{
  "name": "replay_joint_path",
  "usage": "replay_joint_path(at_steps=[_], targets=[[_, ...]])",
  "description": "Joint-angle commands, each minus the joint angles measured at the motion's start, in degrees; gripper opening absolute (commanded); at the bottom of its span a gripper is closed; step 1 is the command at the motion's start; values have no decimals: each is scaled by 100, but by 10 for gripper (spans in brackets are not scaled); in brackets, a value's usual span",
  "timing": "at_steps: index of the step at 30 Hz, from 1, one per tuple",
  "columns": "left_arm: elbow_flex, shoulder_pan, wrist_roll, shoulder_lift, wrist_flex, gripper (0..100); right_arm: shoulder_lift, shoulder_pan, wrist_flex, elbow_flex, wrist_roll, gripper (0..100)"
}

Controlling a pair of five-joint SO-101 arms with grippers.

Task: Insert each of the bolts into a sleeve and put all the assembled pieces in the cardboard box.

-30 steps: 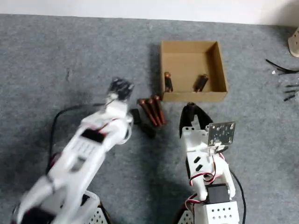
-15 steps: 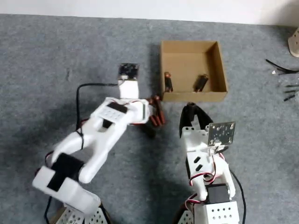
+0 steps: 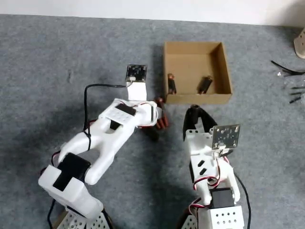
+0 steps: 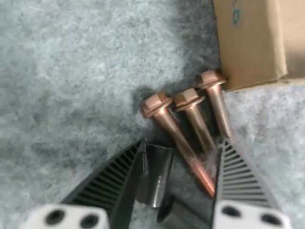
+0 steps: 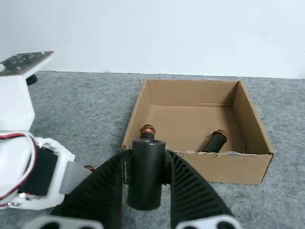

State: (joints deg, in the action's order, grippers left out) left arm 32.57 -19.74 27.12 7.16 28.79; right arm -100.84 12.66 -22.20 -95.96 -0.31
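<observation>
Three copper bolts (image 4: 190,119) lie side by side on the grey carpet by the cardboard box (image 4: 252,43). Two dark sleeves (image 4: 155,174) lie just beside them. My left gripper (image 4: 183,142) hangs open over them, its jaws straddling a sleeve and two bolt shanks. In the high view the left arm (image 3: 124,119) covers most of the bolts (image 3: 162,120). My right gripper (image 5: 146,160) is shut on an upright black sleeve (image 5: 144,171), just in front of the box (image 3: 195,98). Two assembled pieces (image 3: 171,84) (image 3: 205,84) lie inside the box.
Black cables and small parts (image 3: 289,72) lie at the right edge of the carpet, with a pale object (image 3: 300,43) behind them. The right arm's base (image 3: 217,210) stands near the front edge. Open carpet stretches to the far left.
The left arm has swung in from the left and settled its gripper over the bolts and sleeves. The right arm has stayed still with its sleeve.
</observation>
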Motion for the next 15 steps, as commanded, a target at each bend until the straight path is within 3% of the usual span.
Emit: replay_joint_path(at_steps=[1, 9, 15], targets=[[-286, -40, 53, 4, -88, 235, -110, -57, 163, -593, 70, 5], [-752, 48, 413, 690, -53, 234, -110, -57, 163, -593, 70, 5], [-1270, 189, 738, 848, 949, 234, -110, -57, 171, -593, 79, 5]])
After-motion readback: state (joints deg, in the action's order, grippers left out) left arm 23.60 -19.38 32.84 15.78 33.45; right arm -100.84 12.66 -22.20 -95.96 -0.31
